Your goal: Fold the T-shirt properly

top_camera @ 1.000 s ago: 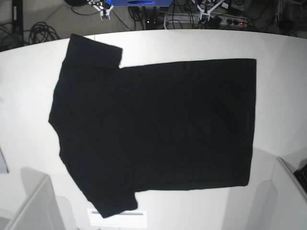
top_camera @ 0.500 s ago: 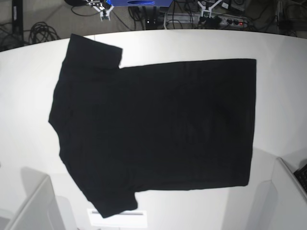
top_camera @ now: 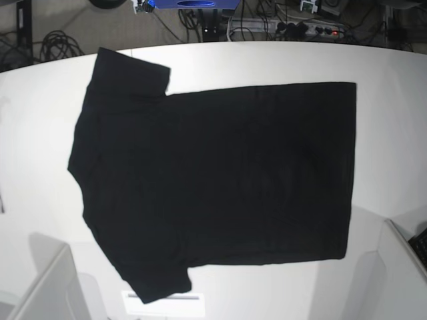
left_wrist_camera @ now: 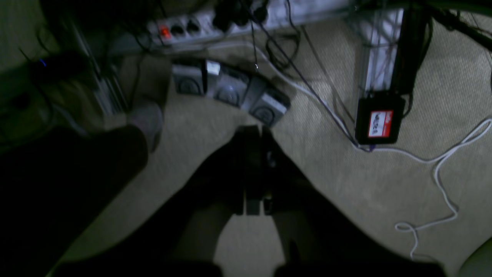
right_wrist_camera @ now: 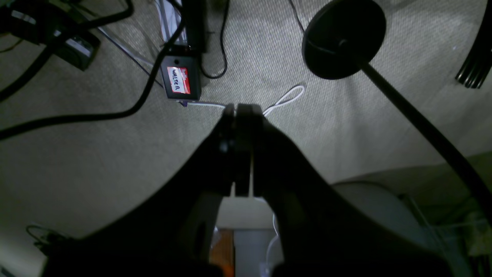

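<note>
Base view: black T-shirt (top_camera: 213, 183) spread flat on the white surface (top_camera: 387, 120), plain side up, no print showing. Collar end toward 9 o'clock, hem a straight edge toward 3 o'clock. One short sleeve points to 11 o'clock near the far edge of the surface, the other to 7 o'clock near the near edge. Fabric lies smooth, only faint creases. No arm or gripper over the shirt in this view.

Beyond the far edge, at 12 o'clock: a blue device (top_camera: 193, 3), cables, and a power strip (top_camera: 313, 29) with a red light. Light grey panels stand at the lower corners, one at 7 o'clock (top_camera: 50, 287), one at 5 o'clock (top_camera: 400, 267).

Left wrist view: left gripper (left_wrist_camera: 251, 130) dark, pointing at carpeted floor (left_wrist_camera: 423, 77), not at the surface. Jaws together, nothing between them. Around it: three grey foot pedals (left_wrist_camera: 230, 88) at 12 o'clock, a power strip (left_wrist_camera: 184, 29) with red switch at 11 o'clock, a black box with red-and-white label (left_wrist_camera: 378, 123) at 2 o'clock, a white cable (left_wrist_camera: 442, 173) trailing at 3 to 4 o'clock. A dark trouser leg and light shoe (left_wrist_camera: 148, 119) at 9 to 10 o'clock.

Right wrist view: right gripper (right_wrist_camera: 242, 109) likewise over carpet, jaws pressed together, empty. A black labelled box (right_wrist_camera: 180, 80) at 11 o'clock, a round black stand base (right_wrist_camera: 344, 36) with its pole at 1 o'clock, thick black cables (right_wrist_camera: 96, 115) at 9 to 10 o'clock, a white cable loop (right_wrist_camera: 286, 98) just beyond the tips.

T-shirt not visible in either wrist view.
</note>
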`<state>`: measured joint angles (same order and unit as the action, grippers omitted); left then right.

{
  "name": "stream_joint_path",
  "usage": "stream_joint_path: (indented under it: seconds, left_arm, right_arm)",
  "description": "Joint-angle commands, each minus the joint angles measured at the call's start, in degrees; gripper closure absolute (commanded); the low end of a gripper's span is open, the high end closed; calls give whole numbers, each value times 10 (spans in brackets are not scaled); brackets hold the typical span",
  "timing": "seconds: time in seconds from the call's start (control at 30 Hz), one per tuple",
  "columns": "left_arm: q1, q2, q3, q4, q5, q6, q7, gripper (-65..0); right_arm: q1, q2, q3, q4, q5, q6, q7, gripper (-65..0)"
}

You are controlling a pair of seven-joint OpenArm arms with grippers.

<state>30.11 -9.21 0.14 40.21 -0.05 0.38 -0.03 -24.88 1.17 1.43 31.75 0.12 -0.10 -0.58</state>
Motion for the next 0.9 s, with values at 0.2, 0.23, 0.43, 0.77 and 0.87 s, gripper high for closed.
stream_joint_path:
  seconds: [0.2, 0.23, 0.43, 0.77, 0.87]
  left_arm:
    - [102, -26, -6, 136, 0, -1, -5, 0]
    - [118, -27, -7, 160, 0, -1, -5, 0]
    - [193, -46, -13, 296, -1, 1, -4, 0]
    - [300, -45, -162, 497, 1, -1, -3, 0]
    - [312, -45, -180, 547, 1, -1, 2, 0]
  right_arm:
    - [-87, 2, 88, 134, 0, -3, -21, 0]
    - [-101, 1, 95, 164, 0, -3, -39, 0]
    - [-189, -25, 149, 359, 0, -2, -88, 0]
    - [-268, -40, 189, 614, 0, -2, -162, 0]
    - [-272, -61, 216, 680, 0, -2, -178, 0]
